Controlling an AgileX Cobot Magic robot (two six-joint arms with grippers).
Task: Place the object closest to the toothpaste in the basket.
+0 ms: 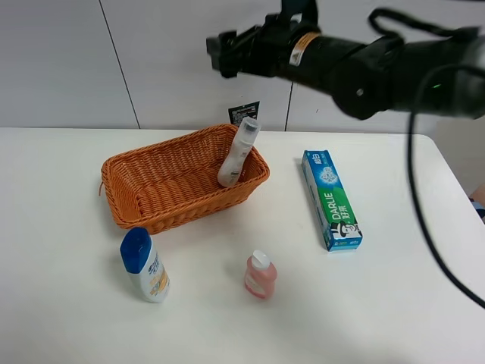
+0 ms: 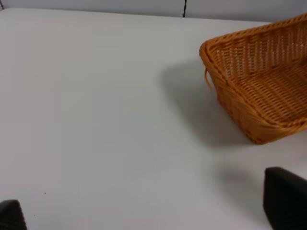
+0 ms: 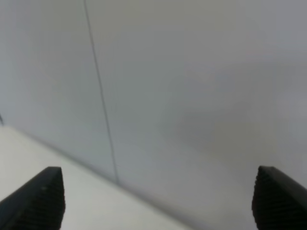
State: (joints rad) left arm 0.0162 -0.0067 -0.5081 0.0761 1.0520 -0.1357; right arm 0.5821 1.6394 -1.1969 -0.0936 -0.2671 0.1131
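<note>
The green toothpaste box (image 1: 331, 199) lies flat on the white table, right of the orange wicker basket (image 1: 197, 208). A pale grey bottle (image 1: 239, 150) leans inside the basket against its right wall. A small pink bottle (image 1: 260, 275) stands in front of the basket, left of the toothpaste. My right gripper (image 1: 217, 50) is raised high above the basket's back; in the right wrist view it (image 3: 158, 201) is open, empty and facing the wall. My left gripper (image 2: 146, 211) is open and empty over bare table, left of the basket (image 2: 240, 115). It is out of the exterior high view.
A white bottle with a blue cap (image 1: 144, 265) stands at the front left of the basket. A black cable (image 1: 424, 220) hangs from the right arm over the table's right side. The table's right edge (image 1: 455, 182) is well to the right of the toothpaste.
</note>
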